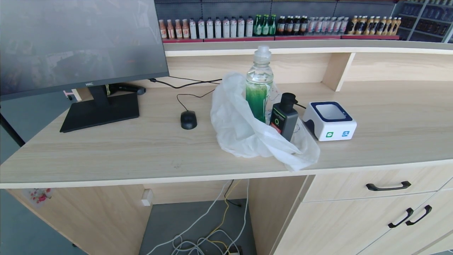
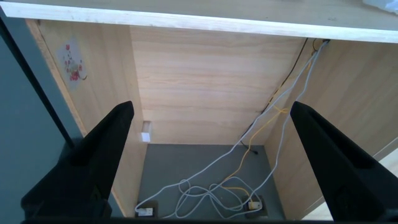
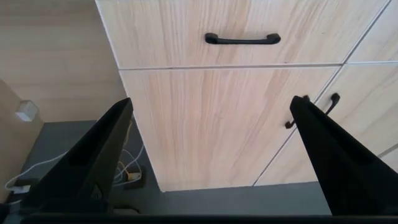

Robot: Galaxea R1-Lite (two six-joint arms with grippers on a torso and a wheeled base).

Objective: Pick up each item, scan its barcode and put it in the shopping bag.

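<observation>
green bottle (image 1: 259, 92), black bottle (image 1: 284, 121) in shopping bag (image 1: 239, 131) | scanner (image 1: 331, 129) beside bag

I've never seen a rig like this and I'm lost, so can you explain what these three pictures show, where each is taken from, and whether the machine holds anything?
It's a two-armed robot at a shop checkout. The wide picture comes from its head camera, looking down at a pale wooden counter. On it stand a black monitor, a black computer mouse, a crumpled white plastic shopping bag, a clear bottle of green liquid at the bag, a dark grey bottle-shaped item with a green ring, and a white box scanner with a blue rim. The other two come from wrist cameras. The left gripper and right gripper hang low in front of the counter, open, holding nothing.
</observation>
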